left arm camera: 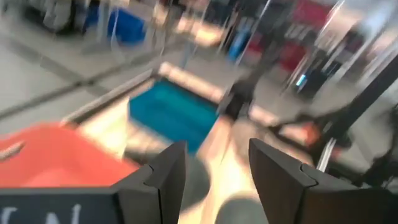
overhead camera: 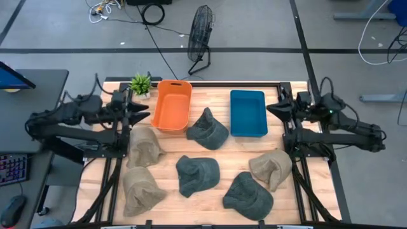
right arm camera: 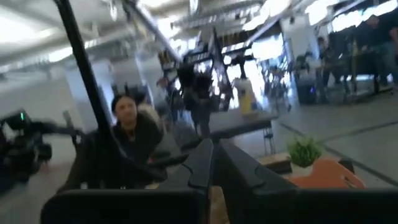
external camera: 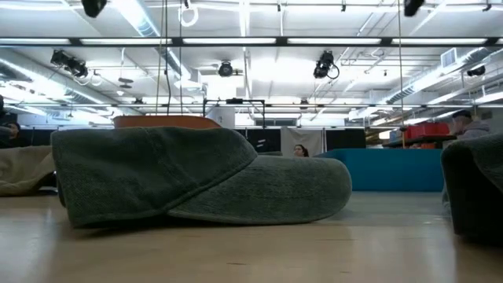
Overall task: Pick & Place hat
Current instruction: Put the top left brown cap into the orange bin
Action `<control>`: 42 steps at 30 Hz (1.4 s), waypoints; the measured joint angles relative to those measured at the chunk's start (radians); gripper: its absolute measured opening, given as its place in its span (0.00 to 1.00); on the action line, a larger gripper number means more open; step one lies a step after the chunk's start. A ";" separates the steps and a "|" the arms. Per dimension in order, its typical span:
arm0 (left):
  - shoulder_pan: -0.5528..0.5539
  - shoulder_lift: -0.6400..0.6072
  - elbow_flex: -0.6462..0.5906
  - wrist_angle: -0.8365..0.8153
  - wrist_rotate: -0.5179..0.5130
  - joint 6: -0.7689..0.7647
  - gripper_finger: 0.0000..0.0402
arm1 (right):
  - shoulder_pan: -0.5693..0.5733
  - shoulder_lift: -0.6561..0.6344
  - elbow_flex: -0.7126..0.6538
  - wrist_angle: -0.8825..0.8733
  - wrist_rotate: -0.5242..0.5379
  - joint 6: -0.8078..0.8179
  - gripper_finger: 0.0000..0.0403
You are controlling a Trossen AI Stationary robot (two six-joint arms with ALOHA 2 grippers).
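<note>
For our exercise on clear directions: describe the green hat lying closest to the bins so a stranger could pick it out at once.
Start at the table's far edge, where an orange bin and a blue bin sit side by side. The hat lies just in front of the gap between them. It is dark green, unlike the tan hats, and the other green hats lie nearer the front edge.

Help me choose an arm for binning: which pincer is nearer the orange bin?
Left. The left pincer sits right beside the orange bin, at its outer side. The right pincer is across the table, beyond the blue bin.
</note>
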 joint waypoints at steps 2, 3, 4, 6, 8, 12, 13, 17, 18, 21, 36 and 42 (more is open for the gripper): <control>0.000 0.054 0.084 -0.150 0.006 -0.030 0.44 | 0.000 0.069 0.066 -0.034 -0.033 -0.036 0.12; -0.001 0.077 0.120 -0.224 0.012 -0.050 0.44 | 0.000 0.102 0.095 -0.042 -0.045 -0.059 0.14; -0.001 0.102 0.152 -0.293 0.026 -0.062 0.44 | 0.000 0.134 0.124 -0.051 -0.053 -0.081 0.17; -0.001 0.148 0.204 -0.415 0.061 -0.101 0.44 | 0.000 0.190 0.174 -0.072 -0.054 -0.116 0.23; -0.001 0.186 0.235 -0.528 0.098 -0.148 0.44 | 0.000 0.231 0.218 -0.101 -0.052 -0.136 0.28; -0.002 0.237 0.236 -0.690 0.170 -0.247 0.44 | 0.000 0.316 0.273 -0.116 -0.052 -0.172 0.39; -0.002 0.249 0.227 -0.723 0.186 -0.269 0.44 | 0.000 0.335 0.278 -0.117 -0.052 -0.176 0.41; -0.002 0.286 0.164 -0.813 0.210 -0.294 0.44 | 0.000 0.394 0.282 -0.119 -0.066 -0.176 0.48; -0.002 0.290 0.141 -0.817 0.210 -0.294 0.44 | 0.000 0.407 0.282 -0.120 -0.068 -0.176 0.49; -0.002 0.300 0.064 -0.796 0.225 -0.302 0.44 | 0.005 0.444 0.283 -0.118 -0.074 -0.175 0.50; -0.002 0.304 -0.348 -0.494 0.228 -0.309 0.44 | 0.035 0.520 0.283 -0.107 -0.076 -0.176 0.49; -0.002 0.304 -0.443 -0.383 0.175 -0.302 0.44 | 0.035 0.522 0.283 -0.097 -0.076 -0.176 0.49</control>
